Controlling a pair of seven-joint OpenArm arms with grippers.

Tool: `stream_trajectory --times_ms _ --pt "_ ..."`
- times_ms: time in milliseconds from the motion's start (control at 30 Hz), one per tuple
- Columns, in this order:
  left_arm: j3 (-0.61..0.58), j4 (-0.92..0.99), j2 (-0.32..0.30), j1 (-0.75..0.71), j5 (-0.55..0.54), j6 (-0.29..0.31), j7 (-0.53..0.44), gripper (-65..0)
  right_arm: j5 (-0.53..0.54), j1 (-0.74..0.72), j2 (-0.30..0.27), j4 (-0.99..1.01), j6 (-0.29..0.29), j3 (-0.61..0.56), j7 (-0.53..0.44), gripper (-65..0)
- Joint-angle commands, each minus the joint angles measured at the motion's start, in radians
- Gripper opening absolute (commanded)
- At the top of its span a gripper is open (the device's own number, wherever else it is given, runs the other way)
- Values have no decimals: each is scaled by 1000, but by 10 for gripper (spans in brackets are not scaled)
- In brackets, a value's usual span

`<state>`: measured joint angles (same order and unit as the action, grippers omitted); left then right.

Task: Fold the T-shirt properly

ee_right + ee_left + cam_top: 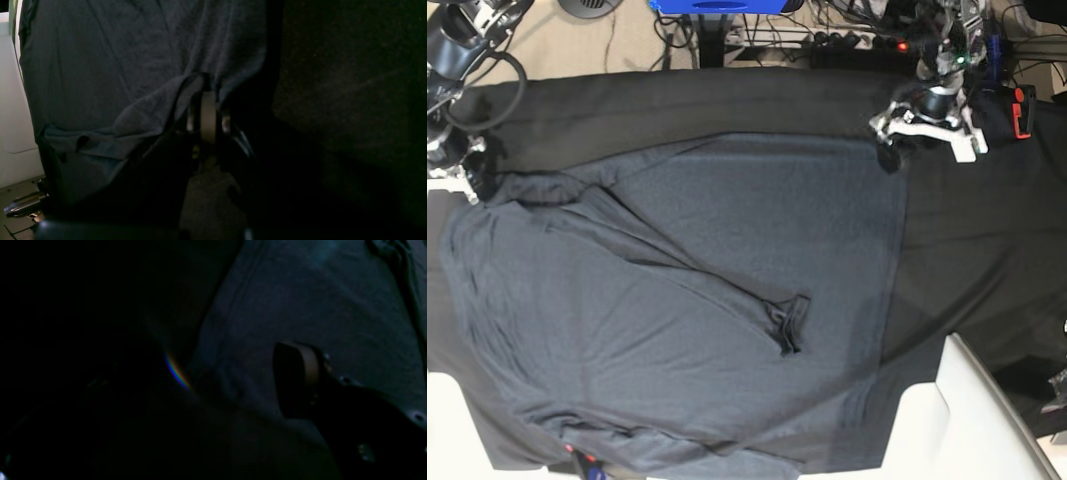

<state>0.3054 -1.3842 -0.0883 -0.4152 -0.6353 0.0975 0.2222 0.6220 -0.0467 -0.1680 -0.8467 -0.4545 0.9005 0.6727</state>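
Across most of the table cover (pixel 727 105) lies the T-shirt (pixel 727 260), spread but rumpled: one long diagonal fold runs from the far-left corner toward the middle, ending at a small bunched bit w/ a dark edge, maybe the collar.

Right gripper (pixel 207 87), at the far-left corner in the base view, has its jaws together, clamped on a tuck of shirt fabric; wrist view shows cloth draped over and around the fingertips. Left gripper (pixel 889 140) sits at the far-right corner of the shirt, jaws apart, one finger (pixel 297 373) hovering just above the knit, holding nothing.

Judgement: step in hand is pinching both far corners before a fold or a flatten. To do it well, left should close on the corner edge only, one layer if poss., not the table cover underneath. Then move both arms together, evenly, so the hem stays straight.

Around: white panel (pixel 972 420) at near right, cables and a blue item (pixel 717 5) past the far edge. Obstacles: diagonal crease needs smoothing; near-left hem hangs close to the table edge and could slip off.
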Motion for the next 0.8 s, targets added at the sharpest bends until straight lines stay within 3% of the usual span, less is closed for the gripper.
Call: stream_trajectory --times_ms 0,300,400,633,767 --pt "-18 16 8 2 -7 -3 67 -109 -44 3 -6 -1 21 -4 42 -644" --pt "-91 64 9 45 -7 -3 67 -128 -44 3 -6 -1 21 -4 42 -644" --pt "-96 64 20 46 -7 -3 67 -255 -44 3 -6 -1 21 -4 42 -644" --pt "-90 64 37 66 -7 -3 67 -650 -44 3 -8 -1 21 -4 42 -644" --pt "-87 16 31 60 -7 -3 75 -650 -44 14 -9 -12 21 -4 42 -644"
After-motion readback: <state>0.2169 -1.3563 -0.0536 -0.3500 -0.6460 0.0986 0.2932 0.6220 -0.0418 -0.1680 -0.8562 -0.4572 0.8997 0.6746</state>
